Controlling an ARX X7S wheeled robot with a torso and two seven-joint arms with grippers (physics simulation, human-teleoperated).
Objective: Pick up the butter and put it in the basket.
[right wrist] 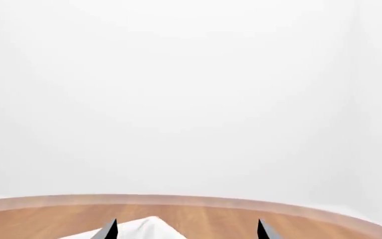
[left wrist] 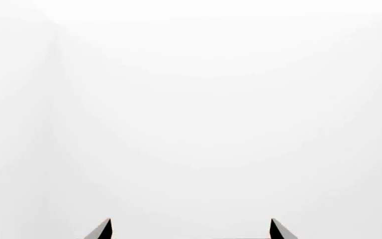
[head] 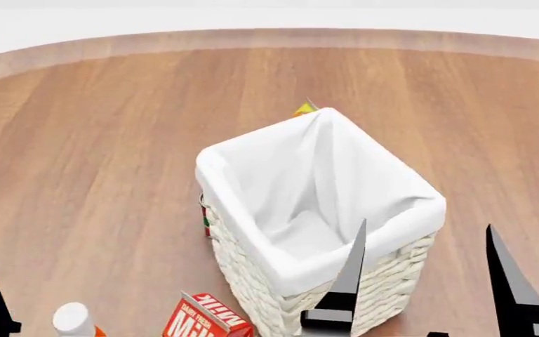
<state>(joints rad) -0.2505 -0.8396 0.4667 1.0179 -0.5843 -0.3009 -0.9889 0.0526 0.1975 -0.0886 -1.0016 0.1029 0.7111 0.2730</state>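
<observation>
On the table (head: 82, 140), the basket (head: 250, 288) stands upright, corner toward the robot

A milk carton (head: 205, 324) and white-capped bottle (head: 75, 320) stand near each other on the wooden table (head: 82, 140)

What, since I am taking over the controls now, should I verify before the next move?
1. Butter located: cannot tell. Only a red sliver shows by the basket's wall.
2. Basket upright and open on top: ok.
3. Right tool open and empty: ok.
4. Left tool open and empty: ok.
5. Clear path along the near side: not ok. The milk carton and the ketchup bottle stand there.
</observation>
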